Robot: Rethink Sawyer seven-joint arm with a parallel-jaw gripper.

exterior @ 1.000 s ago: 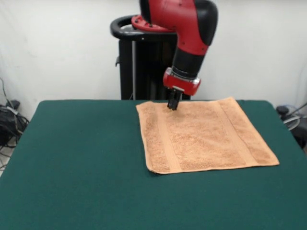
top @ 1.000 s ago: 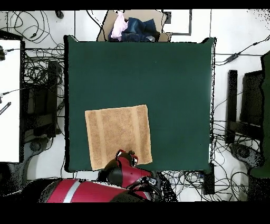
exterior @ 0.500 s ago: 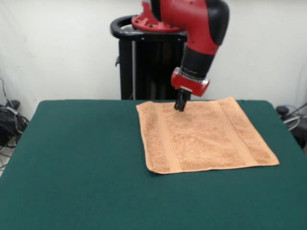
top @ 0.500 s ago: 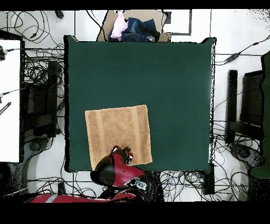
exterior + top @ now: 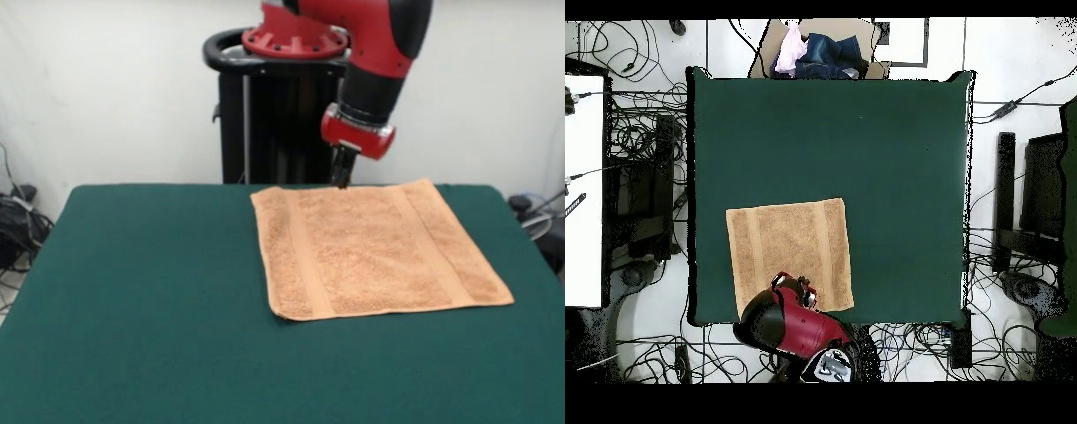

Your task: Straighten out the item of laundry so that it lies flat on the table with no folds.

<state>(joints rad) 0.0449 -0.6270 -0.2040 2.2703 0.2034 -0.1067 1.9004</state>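
Note:
The item of laundry (image 5: 375, 248), a peach-orange terry towel with band stripes near two edges, lies spread flat on the dark green table (image 5: 141, 300). From overhead the towel (image 5: 787, 252) sits in the table's (image 5: 865, 150) lower left part, close to the bottom edge. My gripper (image 5: 340, 178) hangs above the towel's far edge, its dark fingers close together and holding nothing. Overhead, the red arm covers the gripper (image 5: 803, 293) at the towel's bottom edge.
A black pedestal (image 5: 265, 115) stands behind the table. A cardboard box with clothes (image 5: 820, 50) sits beyond the table's top edge in the overhead view. Cables (image 5: 635, 150) lie on the floor around the table.
The gripper has risen off the towel and moved to the right in the front view. The towel has not moved.

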